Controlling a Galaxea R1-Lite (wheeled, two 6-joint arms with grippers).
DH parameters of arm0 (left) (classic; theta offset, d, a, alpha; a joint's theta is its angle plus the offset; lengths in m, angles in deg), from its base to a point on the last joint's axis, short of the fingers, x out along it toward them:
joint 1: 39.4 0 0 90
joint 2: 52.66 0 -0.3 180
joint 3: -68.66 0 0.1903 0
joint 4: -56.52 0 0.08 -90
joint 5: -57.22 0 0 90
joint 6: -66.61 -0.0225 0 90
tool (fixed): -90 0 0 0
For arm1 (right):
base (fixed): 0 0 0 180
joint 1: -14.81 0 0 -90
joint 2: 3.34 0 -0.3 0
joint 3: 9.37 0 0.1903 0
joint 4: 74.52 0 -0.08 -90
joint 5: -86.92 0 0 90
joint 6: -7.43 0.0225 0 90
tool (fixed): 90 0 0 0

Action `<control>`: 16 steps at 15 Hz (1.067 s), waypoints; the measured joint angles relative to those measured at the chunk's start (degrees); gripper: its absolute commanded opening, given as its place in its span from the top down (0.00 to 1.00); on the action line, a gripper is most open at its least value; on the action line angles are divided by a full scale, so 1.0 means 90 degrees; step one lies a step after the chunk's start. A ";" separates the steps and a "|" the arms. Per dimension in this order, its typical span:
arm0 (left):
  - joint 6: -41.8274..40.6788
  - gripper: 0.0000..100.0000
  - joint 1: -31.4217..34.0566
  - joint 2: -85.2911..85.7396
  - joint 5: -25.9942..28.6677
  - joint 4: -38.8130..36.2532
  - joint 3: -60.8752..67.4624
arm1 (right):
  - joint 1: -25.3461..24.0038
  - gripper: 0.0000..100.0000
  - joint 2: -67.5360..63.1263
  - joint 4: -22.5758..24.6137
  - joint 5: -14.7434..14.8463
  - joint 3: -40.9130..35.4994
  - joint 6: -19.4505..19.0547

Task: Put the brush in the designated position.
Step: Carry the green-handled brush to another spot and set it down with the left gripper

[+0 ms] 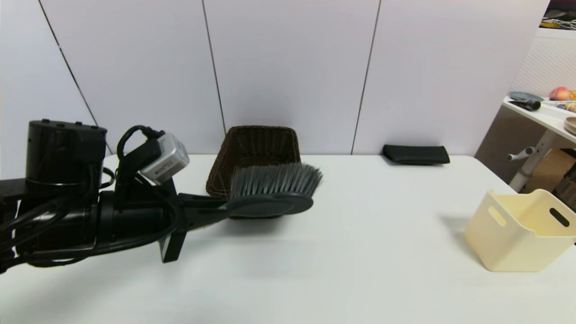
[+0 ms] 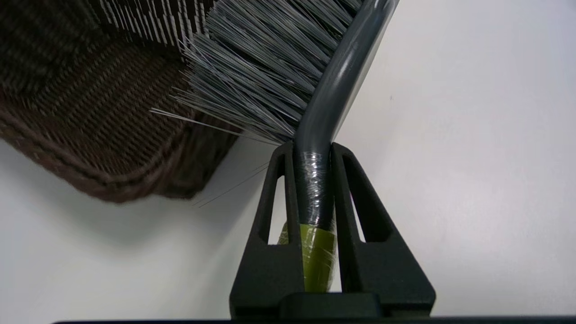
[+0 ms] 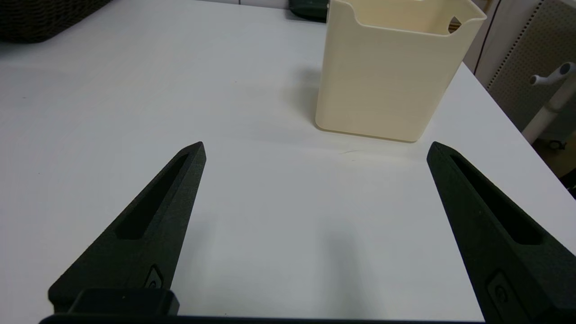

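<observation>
The left end effector is pinching the brush by its handle and holding it in the air, bristles up, just in front of the wicker basket. The carrying step is under way. Next it probably needs to lower the brush onto the bare white worktop (lots of room there), away from the basket and the cream bin. The right end effector is hanging spread wide, holding nothing.

The white table carries a dark brown wicker basket at its far edge, left of centre. A flat black object lies farther right along that edge. A cream plastic bin stands near the right side.
</observation>
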 measured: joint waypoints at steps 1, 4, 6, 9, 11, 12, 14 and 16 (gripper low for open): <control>0.0034 1.00 -0.0096 -0.0175 -0.0004 -0.0003 -0.0335 | 0.0000 0.00 0.0000 0.0000 0.0000 0.0000 0.0000; 0.0335 1.00 -0.0488 -0.0809 -0.0046 0.0000 -0.1403 | 0.0000 0.00 0.0000 0.0000 0.0000 0.0000 -0.0003; 0.0670 1.00 -0.0803 -0.1285 -0.0153 -0.0003 -0.2110 | 0.0000 0.00 0.0000 0.0003 0.0000 0.0000 0.0000; 0.1119 1.00 -0.1321 -0.1948 -0.0983 0.0001 -0.3075 | 0.0000 0.00 0.0000 0.0000 0.0000 0.0000 0.0000; 0.1494 1.00 -0.1654 -0.2351 -0.1722 -0.0003 -0.3721 | 0.0000 0.00 0.0000 0.0000 0.0003 0.0000 -0.0003; 0.1792 1.00 -0.1869 -0.2649 -0.2227 0.0000 -0.4189 | 0.0000 0.00 0.0000 0.0000 0.0000 0.0000 0.0000; 0.2339 1.00 -0.2188 -0.3182 -0.3072 0.0024 -0.4989 | 0.0000 0.00 0.0000 0.0000 0.0003 0.0000 0.0000; 0.2903 1.00 -0.2453 -0.3740 -0.4000 0.0175 -0.5804 | 0.0000 0.00 0.0000 0.0003 0.0003 0.0000 0.0000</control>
